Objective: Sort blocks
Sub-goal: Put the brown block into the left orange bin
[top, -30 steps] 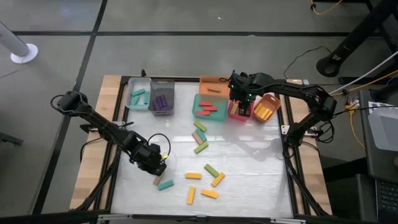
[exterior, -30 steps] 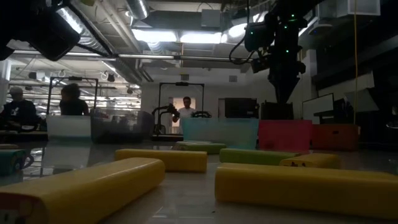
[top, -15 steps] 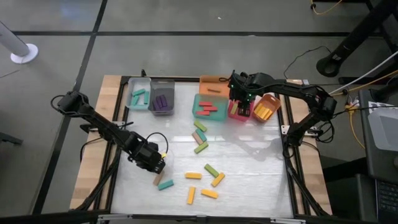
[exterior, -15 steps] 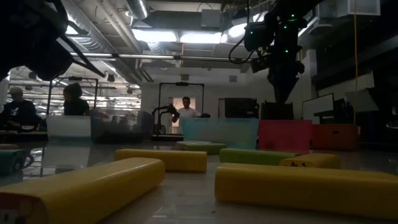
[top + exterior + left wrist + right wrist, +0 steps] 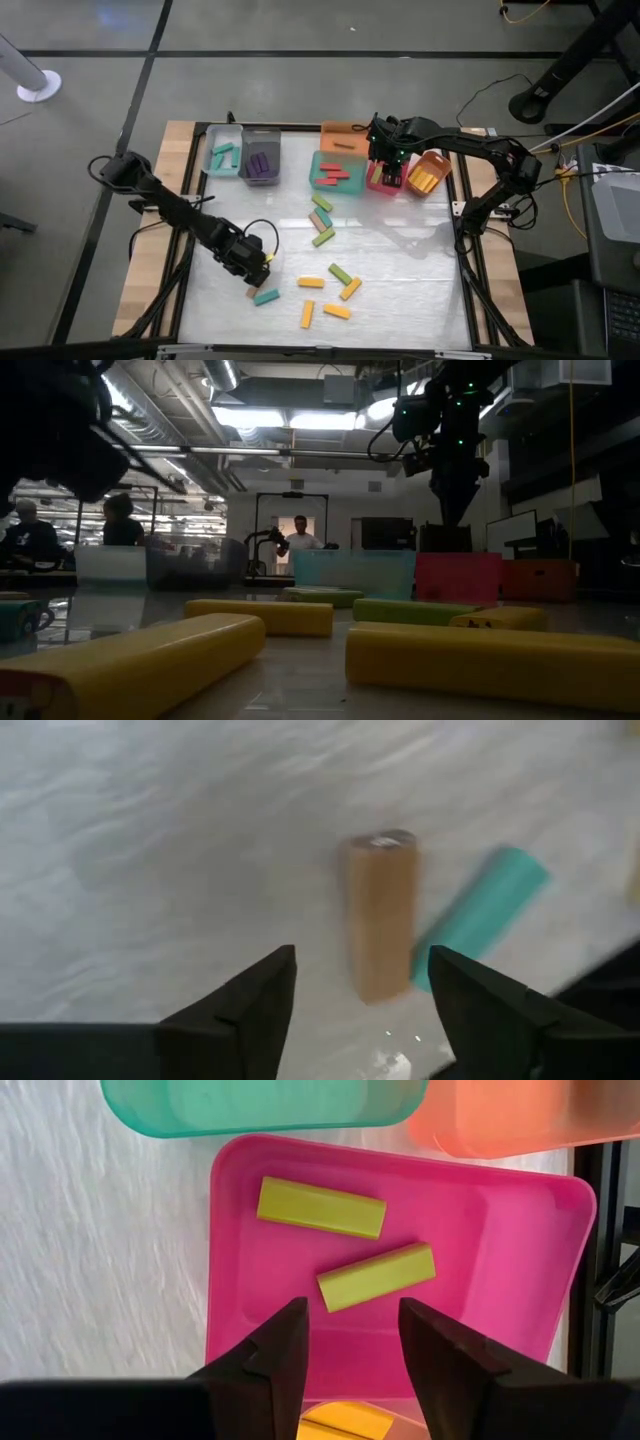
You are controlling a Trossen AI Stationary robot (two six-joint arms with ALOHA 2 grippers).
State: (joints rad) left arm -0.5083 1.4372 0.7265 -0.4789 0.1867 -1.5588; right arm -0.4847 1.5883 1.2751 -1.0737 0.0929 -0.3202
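Blocks lie loose on the white table: a brown block [image 5: 251, 291] beside a teal block [image 5: 266, 297], yellow blocks [image 5: 311, 283] and green blocks [image 5: 340, 273] near the front, and more [image 5: 322, 220] in the middle. My left gripper [image 5: 260, 270] hovers open just short of the brown block [image 5: 382, 915] and the teal block [image 5: 478, 915], touching nothing. My right gripper [image 5: 388, 172] hangs open over the pink bin [image 5: 520, 1290], where two yellow-green blocks [image 5: 376, 1276] lie flat on the floor. It shows in the low view too [image 5: 455, 500].
A row of bins lines the far edge: a pale teal bin [image 5: 224, 155], a grey bin [image 5: 260, 158] with purple blocks, an orange bin [image 5: 344, 138], a teal bin [image 5: 335, 172] with red blocks, and a small orange bin [image 5: 429, 172] with yellow ones. People stand in the room beyond.
My left gripper has moved down a little toward the table top, closer to the brown and teal blocks. My right gripper has stayed over the pink bin. No block has moved.
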